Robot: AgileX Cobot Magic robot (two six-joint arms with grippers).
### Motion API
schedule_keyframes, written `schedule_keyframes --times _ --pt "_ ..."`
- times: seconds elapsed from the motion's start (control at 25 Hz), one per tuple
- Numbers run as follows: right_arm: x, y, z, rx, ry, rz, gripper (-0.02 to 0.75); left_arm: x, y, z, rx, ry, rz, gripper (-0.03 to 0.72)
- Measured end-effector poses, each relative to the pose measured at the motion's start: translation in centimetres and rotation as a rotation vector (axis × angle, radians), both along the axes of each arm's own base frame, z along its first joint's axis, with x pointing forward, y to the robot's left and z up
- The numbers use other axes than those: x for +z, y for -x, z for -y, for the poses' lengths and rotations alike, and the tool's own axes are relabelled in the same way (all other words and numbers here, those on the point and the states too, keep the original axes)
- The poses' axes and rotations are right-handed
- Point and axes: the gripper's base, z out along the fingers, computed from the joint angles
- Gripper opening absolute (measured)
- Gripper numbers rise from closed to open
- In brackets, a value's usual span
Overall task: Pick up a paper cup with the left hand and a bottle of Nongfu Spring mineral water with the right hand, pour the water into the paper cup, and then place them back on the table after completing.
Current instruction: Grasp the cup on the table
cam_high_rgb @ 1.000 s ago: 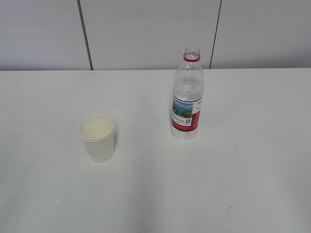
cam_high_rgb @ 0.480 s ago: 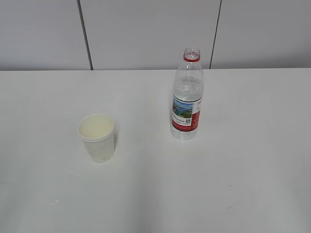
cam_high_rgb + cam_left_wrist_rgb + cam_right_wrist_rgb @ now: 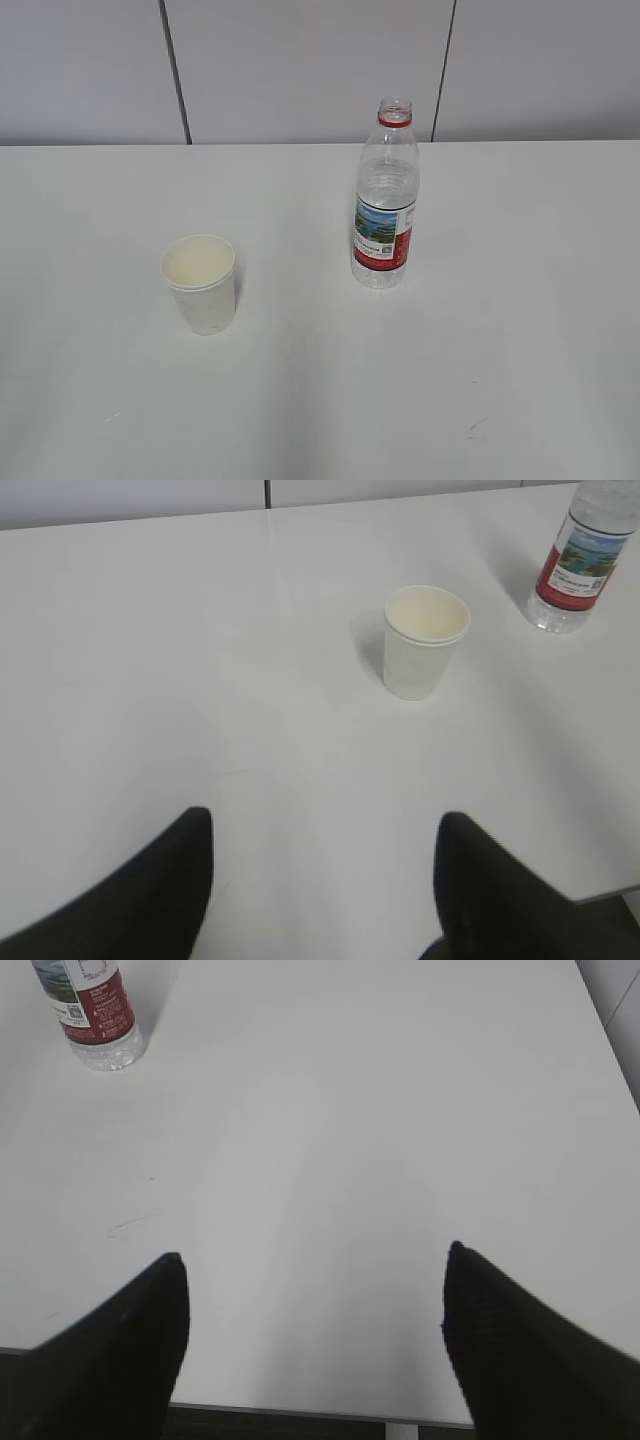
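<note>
A white paper cup [image 3: 201, 282] stands upright and empty on the white table [image 3: 320, 400], left of centre. A clear uncapped Nongfu Spring bottle [image 3: 385, 200] with a red and scenic label stands upright to its right, partly filled with water. Neither arm shows in the exterior view. In the left wrist view my left gripper [image 3: 325, 825] is open and empty, well short of the cup [image 3: 425, 640]; the bottle [image 3: 580, 565] is at top right. In the right wrist view my right gripper [image 3: 315, 1260] is open and empty near the table's front edge, far from the bottle [image 3: 95, 1010].
A grey panelled wall [image 3: 300, 60] runs behind the table's far edge. The table's near edge [image 3: 300, 1410] shows below my right gripper, its right edge [image 3: 605, 1030] at upper right. A few small dark specks [image 3: 470, 430] mark the tabletop.
</note>
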Motion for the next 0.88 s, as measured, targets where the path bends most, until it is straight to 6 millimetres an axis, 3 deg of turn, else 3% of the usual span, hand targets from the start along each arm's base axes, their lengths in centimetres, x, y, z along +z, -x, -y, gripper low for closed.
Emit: schedule_keyframes --times 0.6,0.88 --pt "0.2 0.0 0.0 0.000 0.000 0.014 0.586 0.1 0.0 0.0 0.000 0.002 0.006 0.438" --pt "1.6 -0.6 0.0 0.002 0.003 0.137 0.586 2.0 -0.4 -0.1 0.026 0.020 0.204 0.438"
